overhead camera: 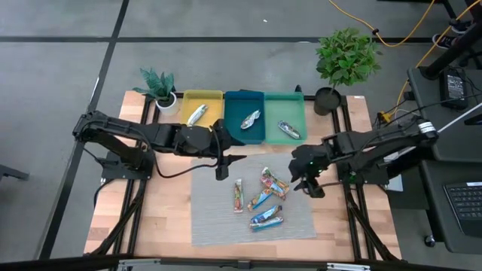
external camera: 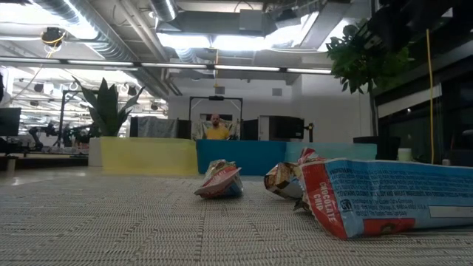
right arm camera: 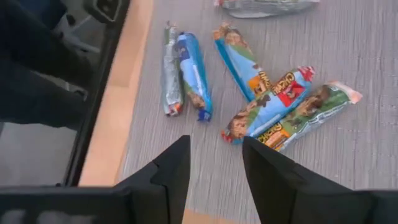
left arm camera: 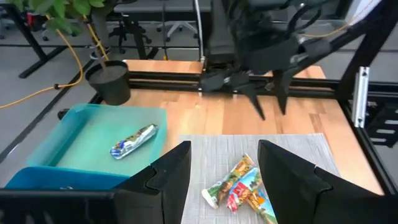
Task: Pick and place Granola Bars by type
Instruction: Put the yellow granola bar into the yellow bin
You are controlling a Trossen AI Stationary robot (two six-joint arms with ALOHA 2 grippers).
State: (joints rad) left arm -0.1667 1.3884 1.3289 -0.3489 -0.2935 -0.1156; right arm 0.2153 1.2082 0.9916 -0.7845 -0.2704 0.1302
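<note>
Wooden worktop [overhead camera: 169,218] with grey mat [overhead camera: 218,214]. Six granola bars [overhead camera: 260,197] lie clustered on the mat (wrappers blue and red-orange); one silver bar rests in each tray: yellow tray [overhead camera: 202,99], blue tray [overhead camera: 245,102], teal tray [overhead camera: 285,105]. Left gripper [overhead camera: 220,158] hovers at the mat's far-left part, jaws open, empty. Right gripper [overhead camera: 310,184] hangs beside the cluster, jaws parted, holding nothing.
</note>
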